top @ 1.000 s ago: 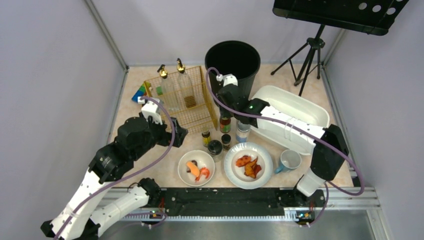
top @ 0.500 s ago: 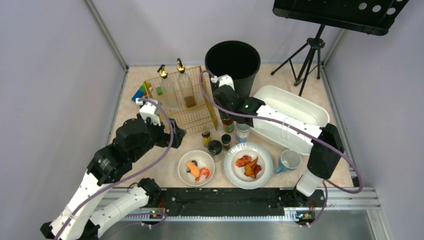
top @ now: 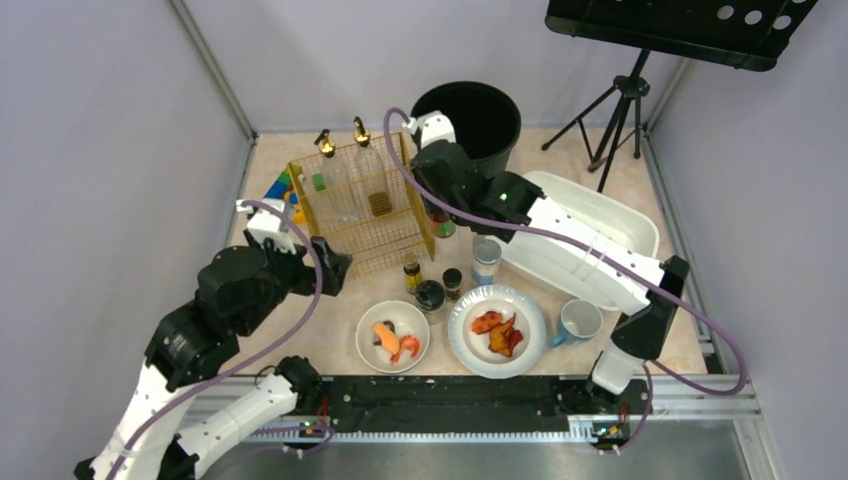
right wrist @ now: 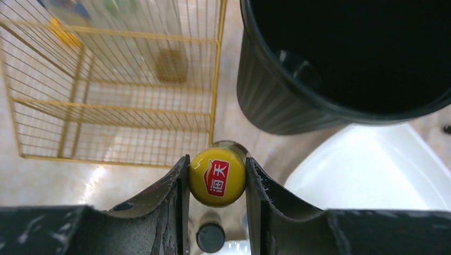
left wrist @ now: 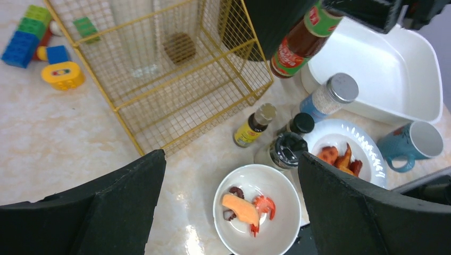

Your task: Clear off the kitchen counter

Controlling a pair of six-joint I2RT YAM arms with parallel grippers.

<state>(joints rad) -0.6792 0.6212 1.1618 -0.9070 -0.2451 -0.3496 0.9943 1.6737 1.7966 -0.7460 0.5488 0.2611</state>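
The kitchen counter (top: 630, 172) is a beige marbled tabletop. My right gripper (right wrist: 217, 161) is shut on the yellow cap (right wrist: 217, 178) of a red-labelled sauce bottle (left wrist: 298, 45). The bottle hangs clear of the counter, between the gold wire basket (top: 418, 215) and the black bin (top: 428, 100). In the top view the right gripper (top: 440, 205) sits just in front of the bin. My left gripper (left wrist: 230, 159) is open and holds nothing. It hovers over the counter left of a white bowl (left wrist: 226, 183) of shrimp, and in the top view the left gripper (top: 335, 265) is at the basket's front left corner.
On the counter stand a yellow-labelled bottle (top: 411, 275), a black-lidded jar (top: 430, 295), a small dark bottle (top: 452, 282) and a blue shaker (top: 486, 258). A plate (top: 532, 308) of chicken and a blue mug (top: 577, 322) stand near the front, a white tub (top: 590, 215) at right. Toy blocks (top: 282, 187) lie left of the basket.
My right gripper has lifted the sauce bottle out of the group of bottles almost straight up. The left arm has drawn back to the left.
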